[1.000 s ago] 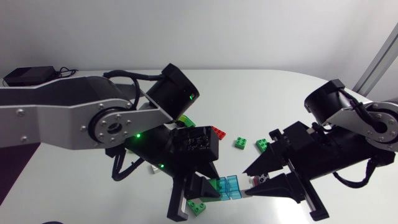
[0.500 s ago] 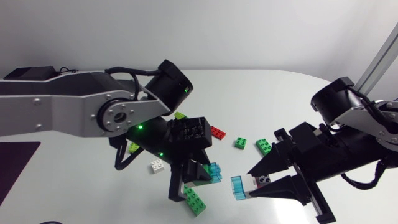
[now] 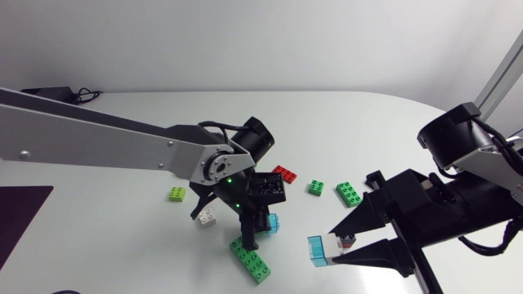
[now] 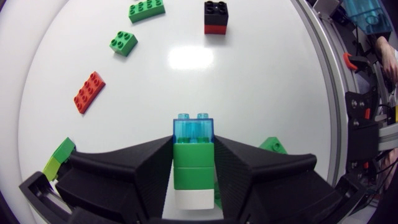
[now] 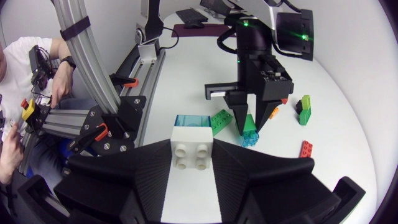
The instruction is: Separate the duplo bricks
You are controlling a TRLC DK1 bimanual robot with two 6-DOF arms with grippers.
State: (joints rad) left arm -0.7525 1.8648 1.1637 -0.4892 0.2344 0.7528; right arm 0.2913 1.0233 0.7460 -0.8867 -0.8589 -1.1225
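While left pincer [image 4: 194, 149] is clamped on a blue-green-white brick stack [image 4: 193, 163] sticking out past its fingertips, right pincer [image 5: 193, 152] holds a white-and-blue brick pair [image 5: 192, 144] between its fingers, long green brick [image 3: 251, 260] on counter [image 3: 368, 131] just beside left pincer.

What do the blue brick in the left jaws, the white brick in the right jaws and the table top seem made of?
Blue brick: tinted see-through plastic, glossy; light passes through its studs. White brick: opaque moulded plastic, smooth, faint sheen. Table top: white, smooth, semi-gloss, perhaps laminate; it carries a soft light reflection.
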